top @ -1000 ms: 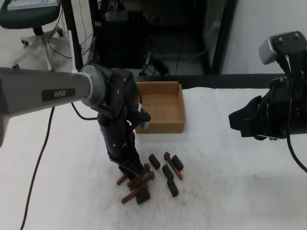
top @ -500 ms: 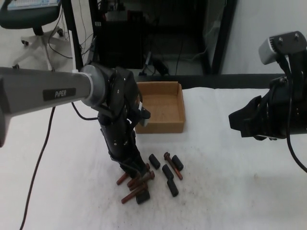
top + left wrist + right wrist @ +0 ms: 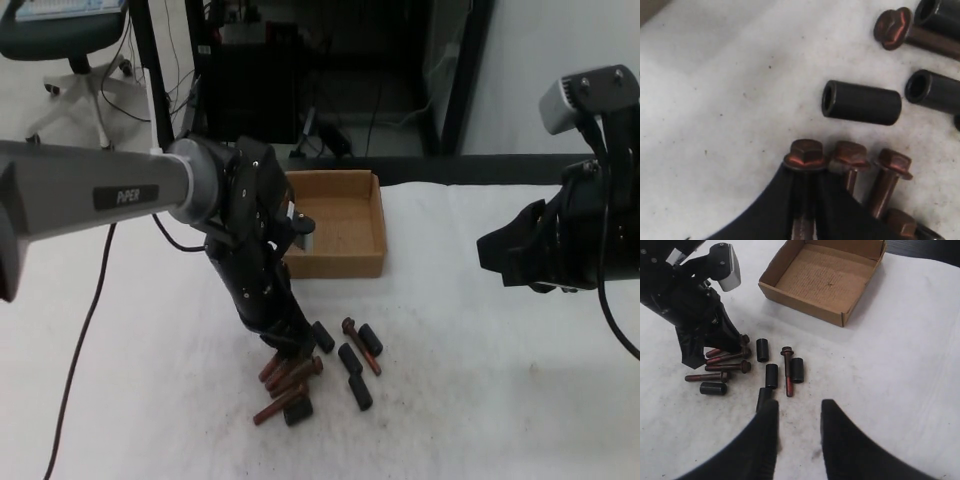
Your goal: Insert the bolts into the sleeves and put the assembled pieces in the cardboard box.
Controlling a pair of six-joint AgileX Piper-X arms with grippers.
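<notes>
On the high view I see the left end effector (image 3: pixel 285 340) low over the bench (image 3: pixel 500 380), at the heap of bolts (image 3: pixel 290 378) and sleeves (image 3: pixel 350 358). This heap lies at 6 o'clock from the cardboard box (image 3: pixel 335 265). The body of the arm covers the fingertips there, so from this view I cannot judge the grip.

The left wrist view gives it plainly. The left end effector (image 3: pixel 804 175) is closed on one bolt (image 3: pixel 805 154), with its two dark fingers (image 3: pixel 775 200) pressing the shank from both sides just under the hexagon head. Two more bolt heads (image 3: pixel 850 155) lie just beside the held one. A black sleeve (image 3: pixel 862 102) lies on its side a little apart from them, one open end turned to the camera.

The right wrist view shows me the right end effector (image 3: pixel 799 410) above the bench with its fingers apart and nothing between them. Farther off in that view the left end effector (image 3: pixel 732 342) stands at the bolts. A loose bolt (image 3: pixel 787 372) lies between two sleeves and is touching one of them (image 3: pixel 797 370). A lone sleeve (image 3: pixel 713 388) lies at the edge of the heap. This view also lets me look inside the walls of the cardboard box (image 3: pixel 805 307).

On the high view the right arm is at 3 o'clock, well apart from the heap.
</notes>
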